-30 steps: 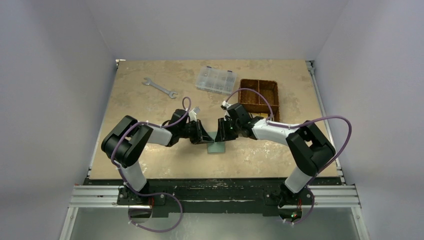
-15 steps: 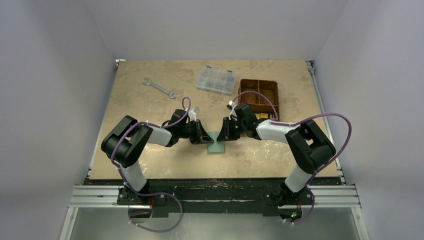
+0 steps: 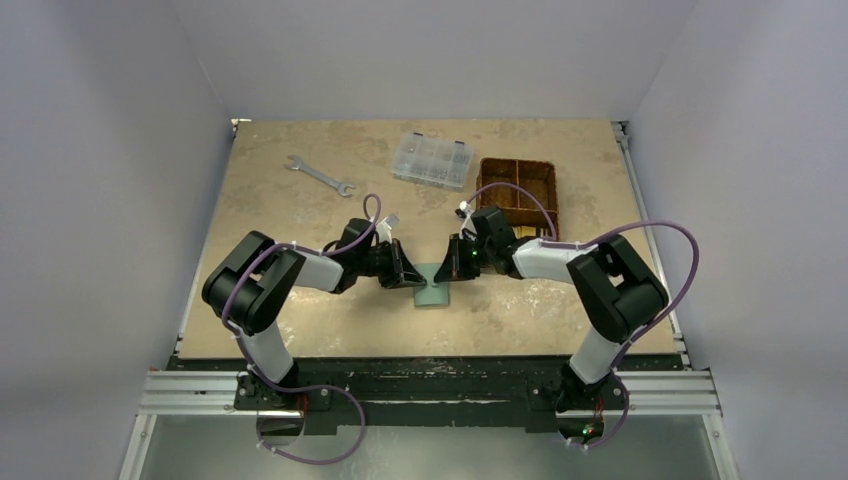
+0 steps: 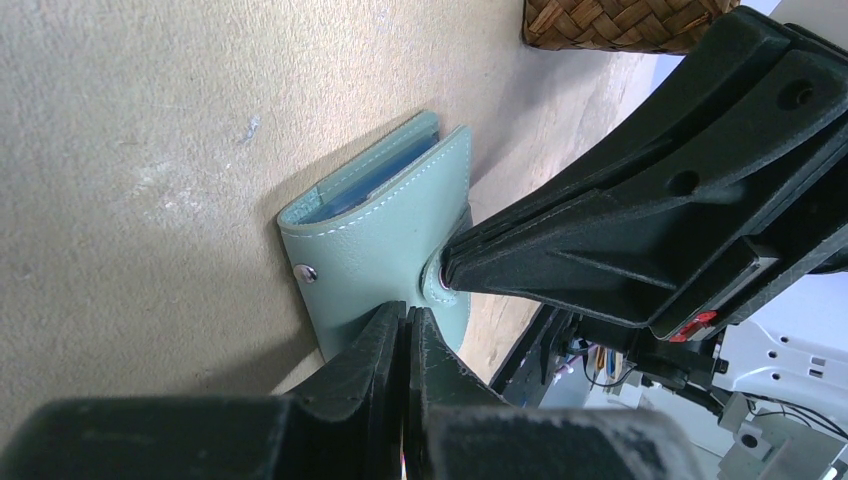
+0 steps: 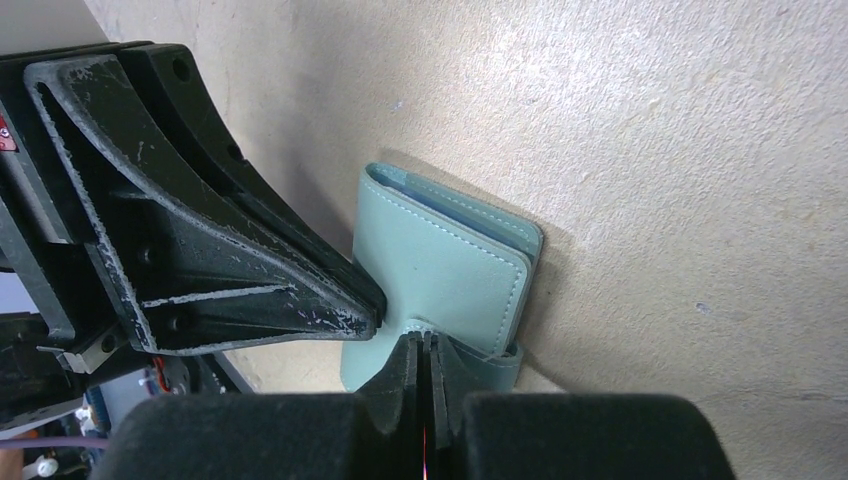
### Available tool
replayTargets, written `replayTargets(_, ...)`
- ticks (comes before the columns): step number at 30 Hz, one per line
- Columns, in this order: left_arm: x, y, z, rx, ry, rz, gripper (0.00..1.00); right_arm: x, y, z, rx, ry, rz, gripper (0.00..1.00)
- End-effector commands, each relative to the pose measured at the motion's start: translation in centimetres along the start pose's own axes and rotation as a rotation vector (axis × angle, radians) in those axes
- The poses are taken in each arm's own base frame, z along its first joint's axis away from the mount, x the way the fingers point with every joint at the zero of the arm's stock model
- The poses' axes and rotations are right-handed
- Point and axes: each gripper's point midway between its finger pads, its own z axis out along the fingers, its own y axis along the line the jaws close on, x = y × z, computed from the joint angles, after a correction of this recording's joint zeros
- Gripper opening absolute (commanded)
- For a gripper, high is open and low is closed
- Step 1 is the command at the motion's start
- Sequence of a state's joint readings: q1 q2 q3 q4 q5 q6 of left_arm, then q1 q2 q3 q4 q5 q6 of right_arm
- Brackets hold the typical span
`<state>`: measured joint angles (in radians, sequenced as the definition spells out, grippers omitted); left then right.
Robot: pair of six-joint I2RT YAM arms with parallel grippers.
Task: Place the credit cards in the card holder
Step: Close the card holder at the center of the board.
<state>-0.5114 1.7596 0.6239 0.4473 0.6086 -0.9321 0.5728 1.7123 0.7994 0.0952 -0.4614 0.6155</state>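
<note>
card holder (image 3: 432, 290) on table (image 3: 500, 320); wrench (image 3: 319, 174), box (image 3: 432, 160), basket (image 3: 515, 161) behind it

Looks like a robotics lab cell rather than a home or shop: plain white walls (image 3: 100, 200) boxing in a bare tan table (image 3: 270, 310), with a left arm (image 3: 300, 270) and a right arm (image 3: 545, 260) bolted to an aluminium rail (image 3: 185, 392) at the near edge and looped with purple cables (image 3: 660, 225). Fits a test setup too in the odd props laid out at the back: a wrench (image 3: 319, 174), a clear compartment box (image 3: 432, 160) and a brown woven basket (image 3: 555, 195).
</note>
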Motion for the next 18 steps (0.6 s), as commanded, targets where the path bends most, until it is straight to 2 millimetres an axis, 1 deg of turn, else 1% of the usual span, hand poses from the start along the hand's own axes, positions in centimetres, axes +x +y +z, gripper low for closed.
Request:
replayTargets(1, 1.2, 0.9, 0.0, -0.031, 0.027, -0.011, 0.0, 4.1, -4.1, 1.2, 0.163, 0.082, -0.03, 0.01)
replayTargets(7, 1.1, 0.8, 0.1, -0.032, 0.027, -0.015, 0.0, 5.2, -5.7, 1.0, 0.299, 0.062, -0.113, 0.0)
replayTargets(13, 1.0, 0.7, -0.1, -0.033, 0.022, -0.017, 0.0, 7.7, -6.9, 1.2, 0.401, 0.078, -0.169, 0.0)
replayTargets(18, 1.0, 0.7, -0.2, -0.038, 0.016, -0.016, 0.0, 10.1, -7.7, 1.3, 0.443, 0.101, -0.165, 0.0)
